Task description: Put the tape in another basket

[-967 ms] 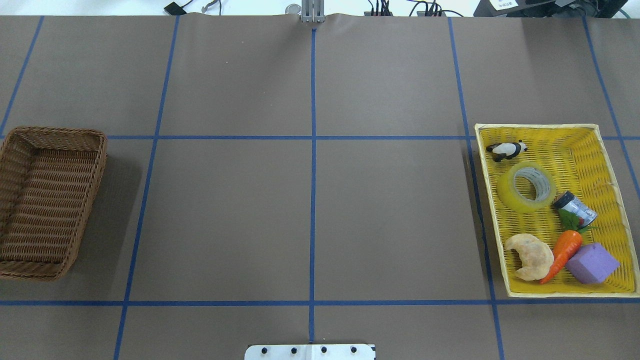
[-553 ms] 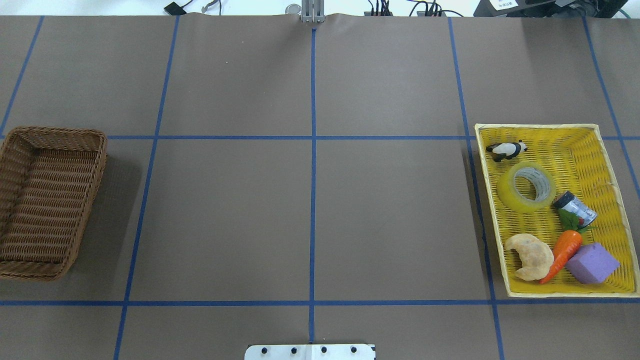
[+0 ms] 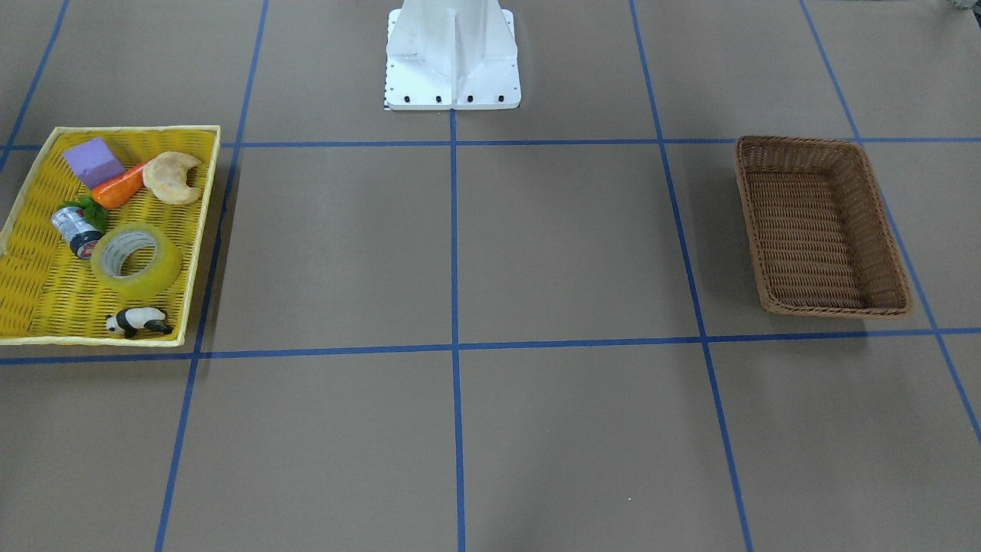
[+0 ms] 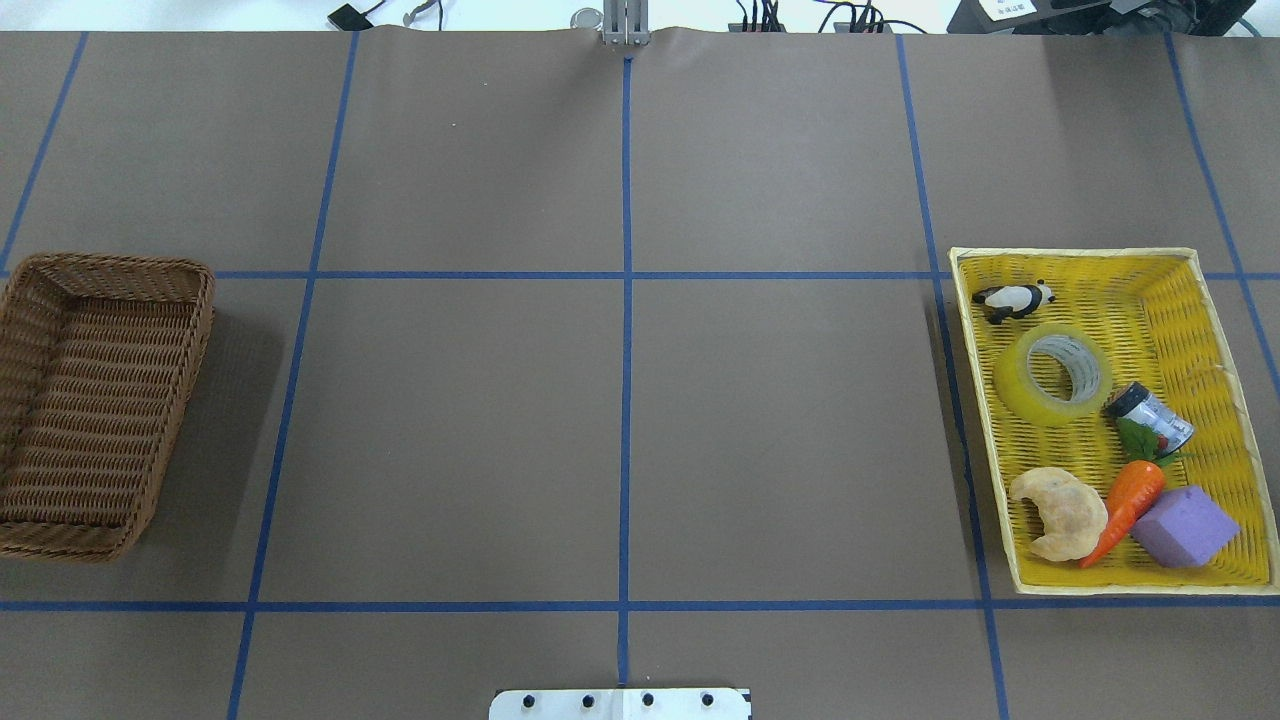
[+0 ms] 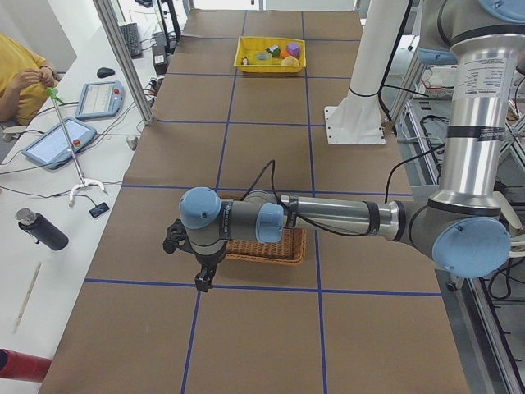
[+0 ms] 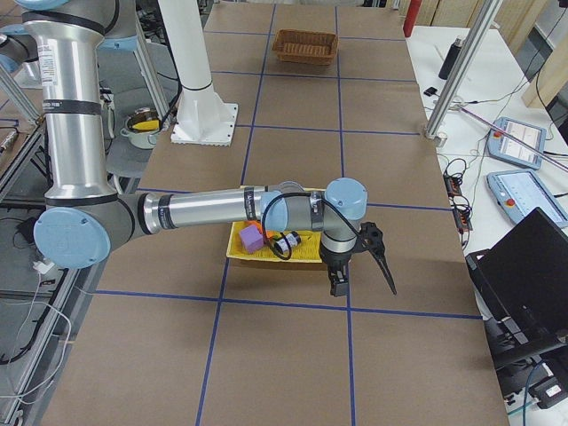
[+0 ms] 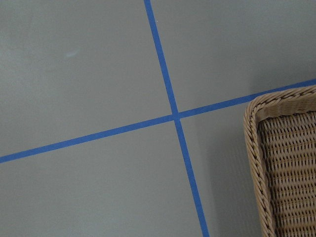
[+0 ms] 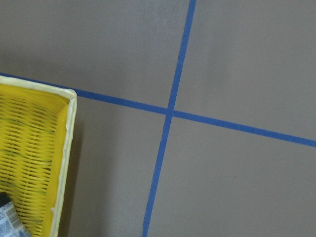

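The tape lies in the yellow basket between a panda figure and a small can; the brown wicker basket sits well apart; I cannot tell whether my left gripper or right gripper is spread; a crowded grasp may knock those neighbours

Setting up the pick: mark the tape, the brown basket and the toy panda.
tape point(image 4: 1022, 386), overhead exterior view, outer yellow-green band
brown basket point(image 4: 95, 405), overhead exterior view, bare woven floor
toy panda point(image 4: 1017, 298), overhead exterior view, white body

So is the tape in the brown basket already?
No, the tape lies in the yellow basket, between the toy panda and the little can.
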